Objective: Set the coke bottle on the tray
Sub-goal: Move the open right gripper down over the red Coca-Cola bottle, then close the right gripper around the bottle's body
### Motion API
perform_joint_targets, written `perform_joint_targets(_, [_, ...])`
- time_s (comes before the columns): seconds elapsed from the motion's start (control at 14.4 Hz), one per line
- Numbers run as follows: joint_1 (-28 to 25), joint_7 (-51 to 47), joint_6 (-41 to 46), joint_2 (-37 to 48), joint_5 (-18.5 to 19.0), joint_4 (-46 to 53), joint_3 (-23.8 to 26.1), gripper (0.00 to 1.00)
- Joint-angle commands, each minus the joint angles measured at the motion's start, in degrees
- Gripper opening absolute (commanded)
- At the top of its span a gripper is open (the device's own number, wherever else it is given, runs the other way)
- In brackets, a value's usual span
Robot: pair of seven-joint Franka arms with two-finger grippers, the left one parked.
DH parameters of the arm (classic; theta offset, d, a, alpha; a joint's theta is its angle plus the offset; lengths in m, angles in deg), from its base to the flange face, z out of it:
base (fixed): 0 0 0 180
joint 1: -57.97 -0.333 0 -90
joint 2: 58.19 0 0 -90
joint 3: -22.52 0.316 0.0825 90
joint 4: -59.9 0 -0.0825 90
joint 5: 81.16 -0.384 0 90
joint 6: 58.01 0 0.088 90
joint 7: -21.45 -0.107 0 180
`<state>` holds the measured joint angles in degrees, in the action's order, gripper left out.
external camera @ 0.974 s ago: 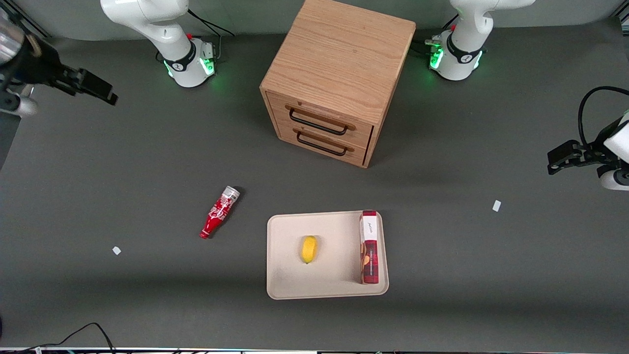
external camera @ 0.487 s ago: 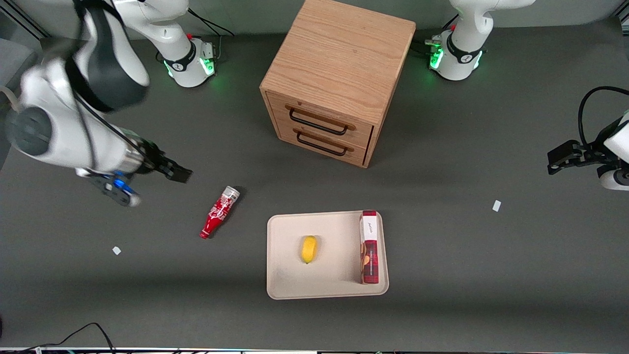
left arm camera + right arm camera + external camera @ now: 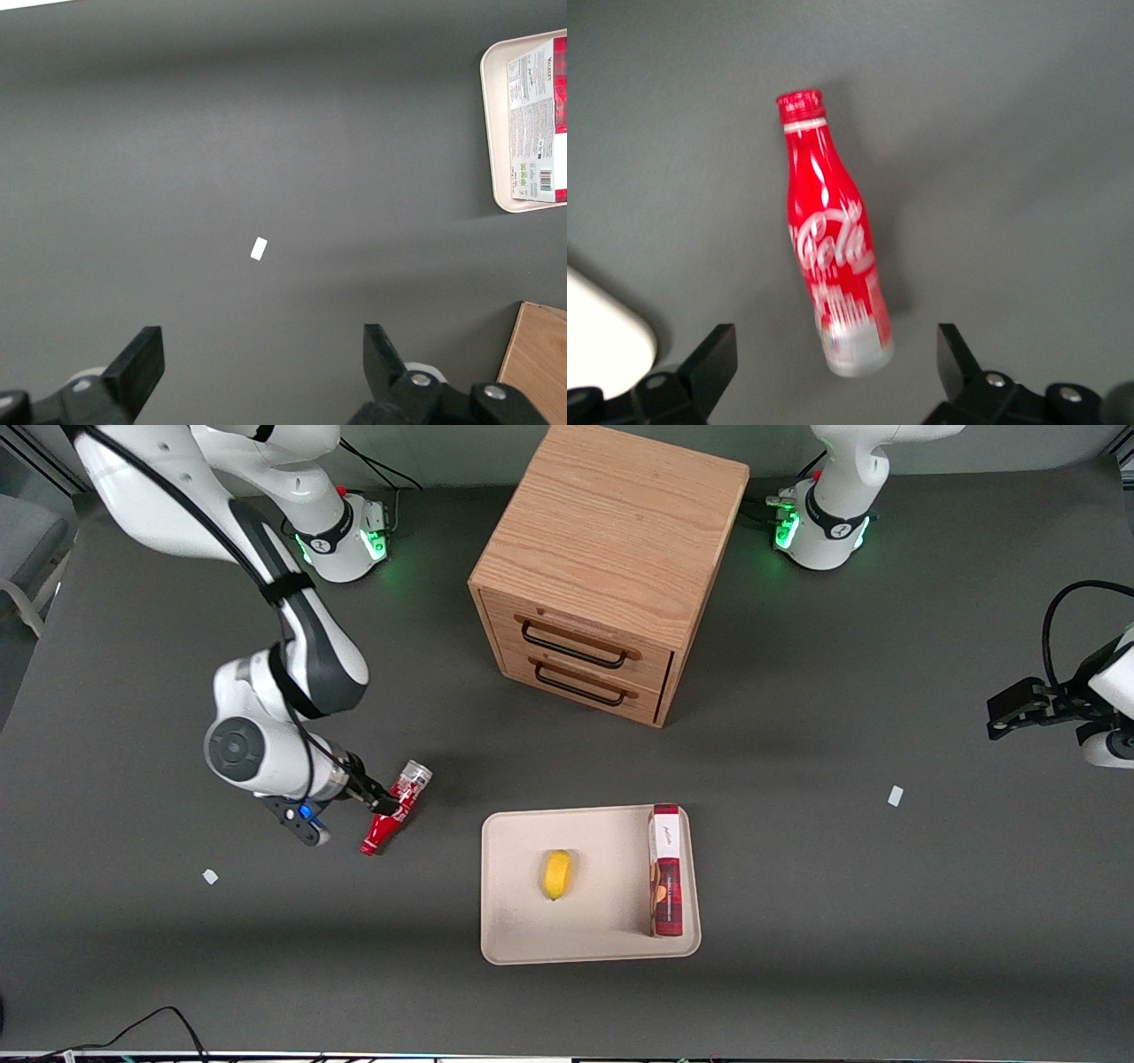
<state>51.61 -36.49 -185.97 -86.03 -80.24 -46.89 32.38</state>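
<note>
One working arm reaches down from its base and bends at the elbow, bringing its gripper (image 3: 383,804) low over the dark table (image 3: 886,921), directly above the coke bottle (image 3: 395,808). In the wrist view the two fingers (image 3: 716,354) stand spread wide, one on each side of the bottle's silver end, touching nothing and gripping nothing.

One wooden cabinet (image 3: 611,567) stands farther from the front camera than everything else on the table; it has two drawers, both closed, each with one dark handle.

One beige tray (image 3: 518,930) lies nearer the front camera than the cabinet. It holds two things: one red-and-white snack box (image 3: 666,871) lying along the tray's edge toward the parked arm's end, and one small yellow fruit (image 3: 556,873) near the tray's middle, apart from the box.

One coke bottle lies on its side on the bare table, beside the tray toward the working arm's end, not touching it.

Two small white scraps (image 3: 210,876) lie on the table, one toward each end.
</note>
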Motion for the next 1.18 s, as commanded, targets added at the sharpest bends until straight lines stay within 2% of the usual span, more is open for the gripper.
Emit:
perform_joint_targets(0.0, [-0.1,-5.0,-8.0,-3.1,4.8,-3.1,0.3,1.0])
perform_joint_targets(0.14, [-0.2,-5.9,-10.6,-4.9,5.5,-3.3,0.7,1.0])
perform_joint_targets(0.21, [-0.2,-5.8,-11.2,-5.3,5.5,-3.3,0.7,0.93])
perform_joint_targets(0.28, [-0.2,-5.8,-11.1,-5.4,5.6,-3.2,0.7,0.38])
perform_joint_targets(0.35, [-0.3,-5.7,-10.9,-5.4,5.6,-3.2,0.8,0.0])
perform_joint_targets(0.7, [-0.3,-5.1,-10.4,-4.5,5.7,-3.2,2.0,0.0])
perform_joint_targets(0.77, [-0.7,-5.1,-8.6,-3.1,6.8,-3.1,2.6,0.0])
perform_joint_targets(0.9, [-0.8,-4.7,-0.8,2.0,11.6,-1.5,4.1,0.0])
perform_joint_targets(1.11, [-0.8,3.1,10.2,7.9,12.1,3.4,6.1,0.0])
